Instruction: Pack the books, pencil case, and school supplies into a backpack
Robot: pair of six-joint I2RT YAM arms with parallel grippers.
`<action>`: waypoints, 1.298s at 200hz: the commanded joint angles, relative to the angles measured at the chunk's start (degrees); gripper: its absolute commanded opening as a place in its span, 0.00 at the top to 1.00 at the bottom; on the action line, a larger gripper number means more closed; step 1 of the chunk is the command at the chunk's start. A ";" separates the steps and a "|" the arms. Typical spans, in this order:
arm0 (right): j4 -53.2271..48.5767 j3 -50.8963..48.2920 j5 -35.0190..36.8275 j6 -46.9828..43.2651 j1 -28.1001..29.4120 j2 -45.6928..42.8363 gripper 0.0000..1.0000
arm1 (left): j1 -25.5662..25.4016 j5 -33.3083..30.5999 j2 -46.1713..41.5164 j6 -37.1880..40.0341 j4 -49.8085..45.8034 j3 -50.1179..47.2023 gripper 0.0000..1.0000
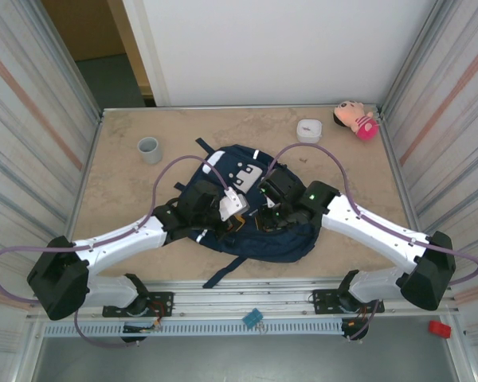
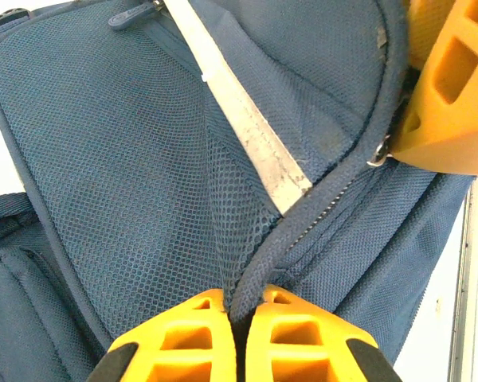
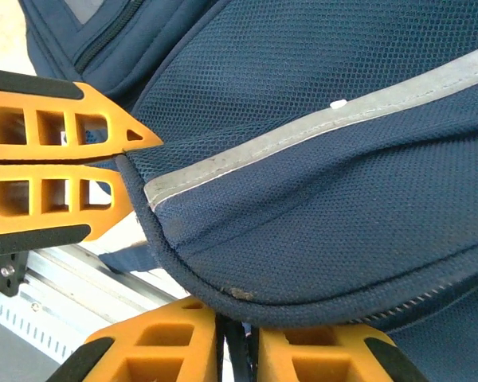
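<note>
Orange fingers (image 2: 327,318) of L gripper (image 2: 239,306), bottom centre of left wrist cam, are pressed together w/ the dark corded rim (image 2: 291,227) of the backpack (image 2: 119,159) nipped between them. Navy mesh and a grey-white strip (image 2: 255,135) run up from there, metal zip ring (image 2: 378,151) at right. Right wrist cam: L gripper enters from left edge, tips closed on the rim's corner. R gripper (image 3: 237,326), bottom centre, has its jaws nearly together, closing at the corded rim but not yet clamped on it. Top cam, L to R: grey cup (image 1: 149,149) upper left, backpack mid-frame on the table (image 1: 119,183) w/ both grippers meeting over its middle, white box (image 1: 308,130) then pink plush toy (image 1: 357,119) upper right, well apart from the backpack.
</note>
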 commanded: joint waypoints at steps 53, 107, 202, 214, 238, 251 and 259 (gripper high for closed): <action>-9.23 -1.27 5.14 -2.02 -6.34 -4.90 0.97 | 1.83 -2.88 -2.40 0.45 2.05 -0.03 1.00; -2.70 -4.83 -7.40 -6.84 -11.47 -8.42 1.00 | 2.52 -2.58 -3.67 2.08 1.80 -1.78 0.94; -0.18 -4.56 -14.60 -9.86 -11.78 -6.71 1.00 | -3.62 5.05 3.73 9.70 4.35 6.85 0.35; -0.16 -4.44 -14.84 -10.11 -11.90 -6.67 1.00 | -4.08 5.00 5.27 10.11 5.74 7.11 0.35; -0.24 -4.44 -15.49 -10.41 -12.50 -6.68 1.00 | -4.37 4.46 8.66 10.72 6.65 8.10 0.38; -0.18 -4.48 -16.00 -10.55 -13.06 -7.01 1.00 | -4.57 4.74 9.93 11.41 6.14 8.71 0.38; -0.18 -4.64 -16.20 -10.59 -13.35 -7.35 1.00 | -4.75 4.72 10.43 11.73 6.12 8.80 0.40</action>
